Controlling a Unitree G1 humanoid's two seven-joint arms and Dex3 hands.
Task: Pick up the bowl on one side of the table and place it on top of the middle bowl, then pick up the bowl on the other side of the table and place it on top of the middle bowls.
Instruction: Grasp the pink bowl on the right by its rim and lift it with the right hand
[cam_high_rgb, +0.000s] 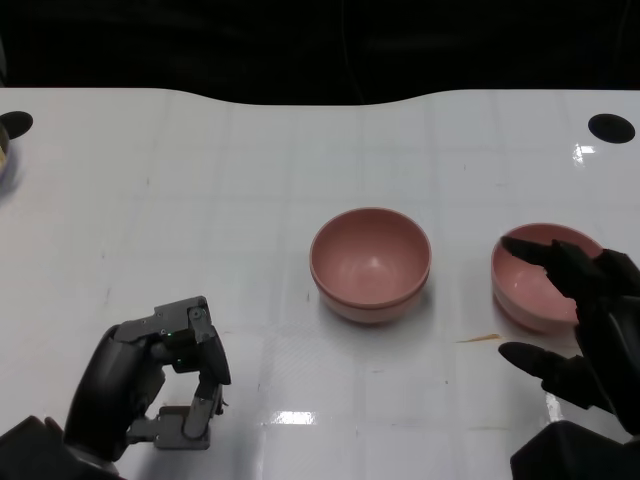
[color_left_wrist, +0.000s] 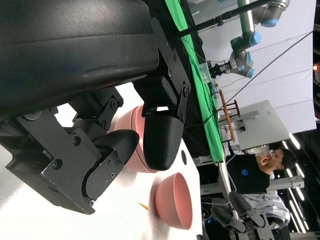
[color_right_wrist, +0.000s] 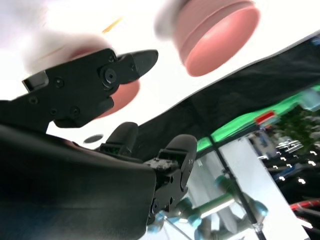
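A pink middle bowl (cam_high_rgb: 370, 262) stands at the table's centre; its double rim looks like one bowl nested in another. It also shows in the wrist views (color_left_wrist: 136, 159) (color_right_wrist: 220, 35). A single pink right bowl (cam_high_rgb: 535, 285) (color_left_wrist: 175, 200) sits to its right. My right hand (cam_high_rgb: 590, 325) is spread at this bowl's near side, fingers over the rim and thumb above the table in front; it holds nothing. The right wrist view shows that bowl (color_right_wrist: 125, 95) just beyond the fingers. My left hand (cam_high_rgb: 160, 385) rests near the front left, fingers curled in, holding nothing.
The white table (cam_high_rgb: 200, 200) has a dark round hole (cam_high_rgb: 611, 127) at the back right and another (cam_high_rgb: 15, 123) at the back left. A thin orange sliver (cam_high_rgb: 480, 338) lies beside the right bowl. A person (color_left_wrist: 255, 170) sits beyond the table.
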